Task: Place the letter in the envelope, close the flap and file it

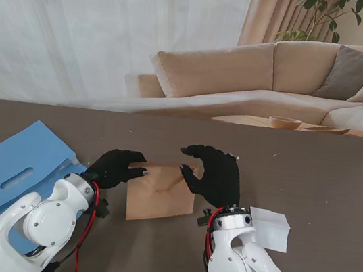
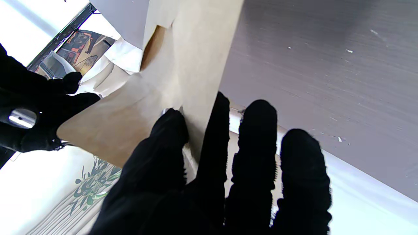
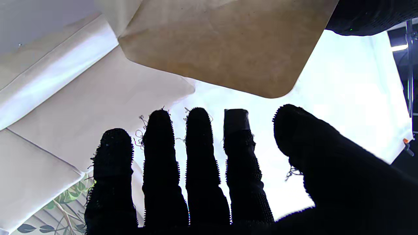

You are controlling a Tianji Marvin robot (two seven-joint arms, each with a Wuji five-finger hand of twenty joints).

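Nearest to me, the two white arms rise from the bottom corners of the stand view. A white sheet of paper (image 1: 270, 229) lies flat on the dark surface (image 1: 325, 178) just to the right of the right forearm, touching nothing. On the left, a blue folder (image 1: 8, 175) rests on the surface beside the left arm, partly hidden under it.

Between the arms, a little farther from me, is the brown envelope (image 1: 160, 198). Its near part hangs clear of the surface; its far edge and flap are lifted. The left robot hand (image 1: 116, 167) grips the envelope's far left corner: in the left wrist view the thumb (image 2: 169, 130) presses one face of the paper and the index finger (image 2: 217, 130) backs the other side, so this hand is closed on the envelope. The remaining fingers stretch out past the edge.

The right robot hand (image 1: 211, 175) stands at the envelope's far right side, palm turned toward the left hand, fingers curled over. In the right wrist view its fingers (image 3: 199, 147) are spread and straight, with the rounded flap (image 3: 228, 49) beyond their tips and not touching them; it holds nothing.

Beyond the surface stand a beige sofa (image 1: 258, 79) and a pale curtain (image 1: 103, 22).
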